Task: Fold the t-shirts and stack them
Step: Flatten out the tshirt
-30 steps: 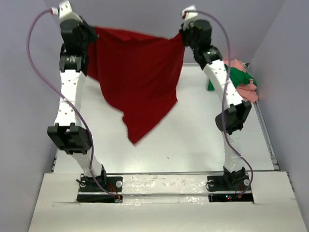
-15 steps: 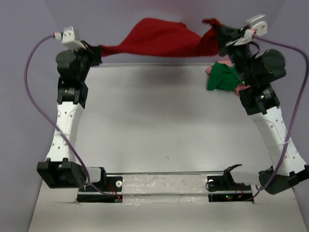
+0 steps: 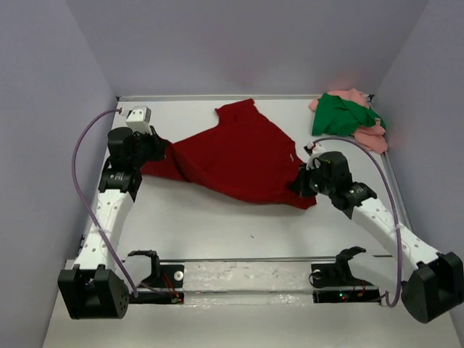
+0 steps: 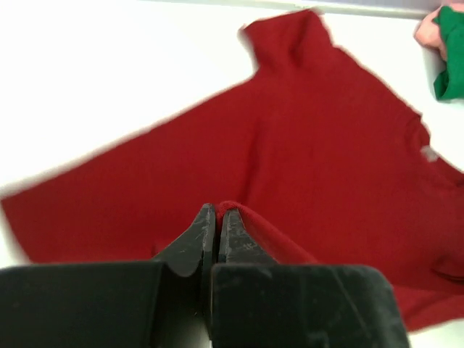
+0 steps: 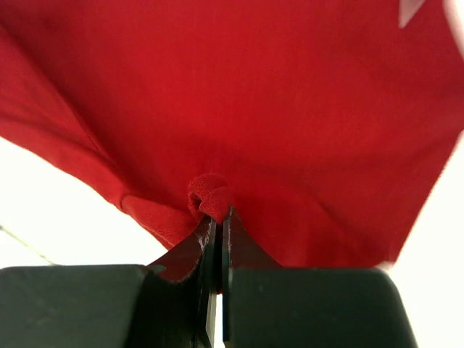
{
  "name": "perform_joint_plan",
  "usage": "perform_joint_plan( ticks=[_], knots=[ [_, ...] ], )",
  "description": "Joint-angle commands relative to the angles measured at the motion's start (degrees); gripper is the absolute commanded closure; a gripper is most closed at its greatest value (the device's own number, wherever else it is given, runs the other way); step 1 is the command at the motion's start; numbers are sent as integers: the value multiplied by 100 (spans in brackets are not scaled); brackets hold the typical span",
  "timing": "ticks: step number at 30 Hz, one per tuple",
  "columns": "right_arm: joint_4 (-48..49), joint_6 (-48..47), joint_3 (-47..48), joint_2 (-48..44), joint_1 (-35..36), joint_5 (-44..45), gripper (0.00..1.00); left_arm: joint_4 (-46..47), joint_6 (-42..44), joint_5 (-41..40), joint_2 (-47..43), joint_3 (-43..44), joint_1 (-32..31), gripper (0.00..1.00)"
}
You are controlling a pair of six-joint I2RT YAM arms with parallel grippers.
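Note:
The dark red t-shirt (image 3: 235, 159) lies spread on the white table, one sleeve pointing to the far edge. My left gripper (image 3: 161, 150) is shut on its left edge; in the left wrist view the shut gripper (image 4: 216, 212) pinches a fold of the red shirt (image 4: 312, 152). My right gripper (image 3: 299, 183) is shut on the shirt's near right corner; in the right wrist view the gripper (image 5: 215, 215) holds a bunched bit of red cloth (image 5: 239, 94). The bright green t-shirt (image 3: 341, 116) lies crumpled on the salmon pink t-shirt (image 3: 371, 134) at the far right corner.
The white table (image 3: 217, 225) is walled by grey panels at the left, back and right. The arm bases sit on a rail (image 3: 246, 272) at the near edge. The green and pink pile also shows at the top right of the left wrist view (image 4: 449, 51).
Both arms have come down and back toward me from the far edge. The red shirt, held up stretched between them before, now lies flat on the table. Both grippers stay shut on it.

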Motion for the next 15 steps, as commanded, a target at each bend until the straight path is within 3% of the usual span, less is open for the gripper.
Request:
perform_joint_plan(
  ticks=[1,3,4,5,6,7,8,10,13,15],
  knots=[
    [-278,458,503,-389,46,-514,100,-456,204,-188,-439,107,12,100],
    [-726,441,625,-196,46,-989,100,-905,29,-469,-439,90,-14,95],
    [-876,423,652,-152,46,-1199,100,-993,-50,-566,-456,64,-32,87],
    [-1121,397,679,-151,46,-1305,95,-1142,-181,-671,-517,55,-41,46],
    [-1245,371,705,-177,46,-1393,84,-1230,-400,-777,-544,63,-41,5],
    [-1394,318,775,-212,46,-1420,69,-1318,-481,-813,-579,89,-41,1],
    [-1691,213,1019,-248,46,-1351,38,-1493,-534,-822,-640,238,-41,1],
    [-1887,3,1615,-240,46,-1341,1,-1635,-674,-734,-737,693,-41,1],
    [-2274,-401,2504,303,46,-1290,0,-1382,-1043,-488,-947,1283,-41,1],
    [-2161,-491,3313,638,46,-748,0,-951,-1427,-1039,-1123,1451,-41,1]
  ],
)
